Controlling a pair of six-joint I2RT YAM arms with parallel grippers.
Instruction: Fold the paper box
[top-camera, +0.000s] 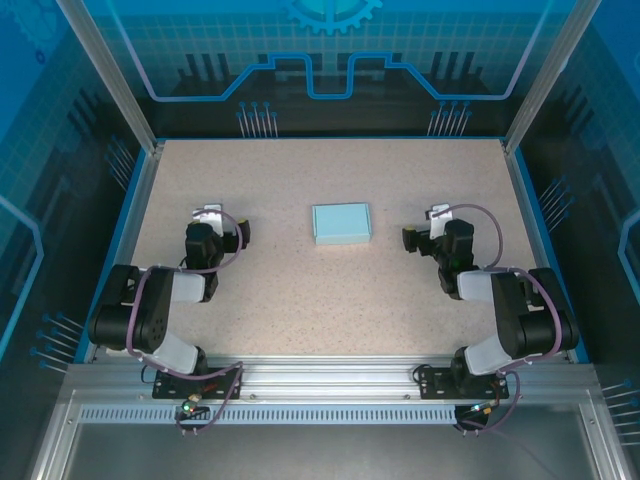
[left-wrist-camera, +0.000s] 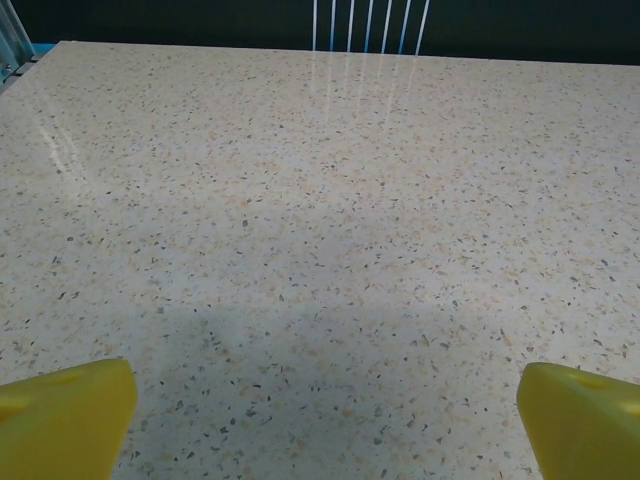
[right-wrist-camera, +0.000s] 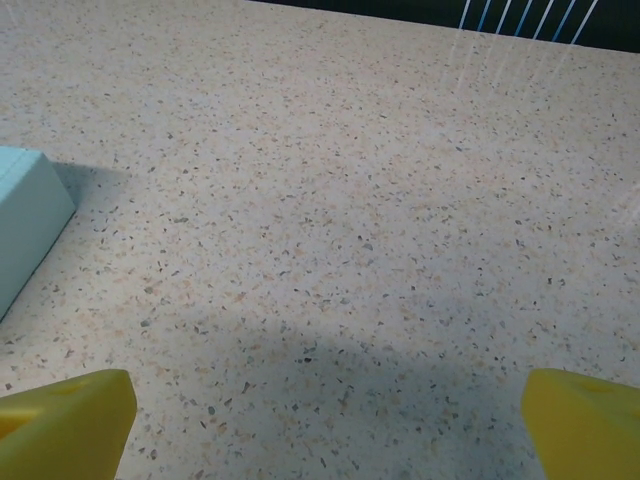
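Top external view shows you the left gripper (top-camera: 208, 214) well to the left of the paper box (top-camera: 341, 223), jaws spread wide over the speckled table (top-camera: 330, 300). The box lies as a closed light-teal rectangle between both grippers, touching neither. Right of the box, your right gripper (top-camera: 438, 213) also stands with jaws apart, nothing between them.

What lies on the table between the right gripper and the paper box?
Nothing. The speckled table is bare between the right gripper and the paper box, seen in the top and right wrist views.
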